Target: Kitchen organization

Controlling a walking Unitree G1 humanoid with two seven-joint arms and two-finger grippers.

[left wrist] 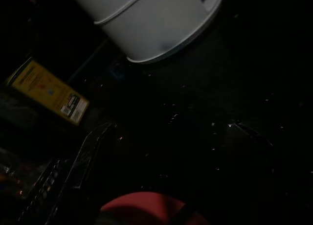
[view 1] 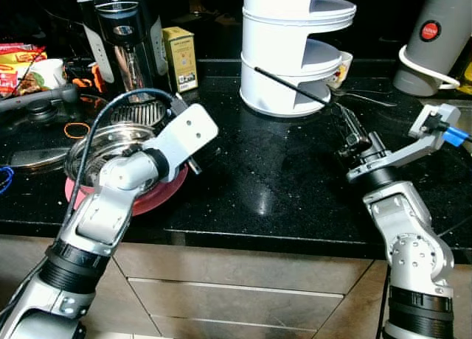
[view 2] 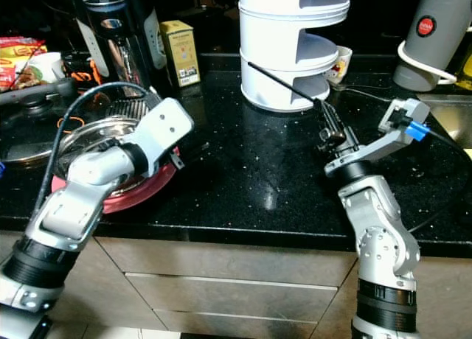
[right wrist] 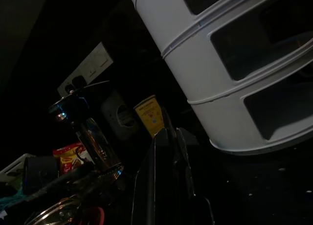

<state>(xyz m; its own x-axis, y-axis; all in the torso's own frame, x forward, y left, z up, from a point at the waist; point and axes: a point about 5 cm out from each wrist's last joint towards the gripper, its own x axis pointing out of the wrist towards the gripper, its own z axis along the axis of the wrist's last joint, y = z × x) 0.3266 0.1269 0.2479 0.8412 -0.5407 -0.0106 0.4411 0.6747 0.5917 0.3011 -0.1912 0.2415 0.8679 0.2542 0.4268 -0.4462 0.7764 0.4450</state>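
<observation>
My right gripper [view 1: 346,119] is raised over the black counter [view 1: 280,184] at the right, shut on a thin black stick [view 1: 295,87]. The stick slants up and left, and its far end is in the air in front of the lower tier of the white tiered organizer [view 1: 295,51]. In the right wrist view the two fingers [right wrist: 168,151] are pressed together, pointing past the left side of the organizer [right wrist: 220,88]. My left gripper [view 1: 193,162] hangs low at the right rim of a red plate [view 1: 158,195] that carries a steel bowl [view 1: 103,151].
A black coffee maker [view 1: 122,37] and a yellow box [view 1: 181,59] stand at the back left. A patterned bowl [view 1: 342,68] and a metal spoon [view 1: 369,97] sit right of the organizer. A grey appliance [view 1: 442,37] is at the back right. Snack packets [view 1: 18,59] lie far left.
</observation>
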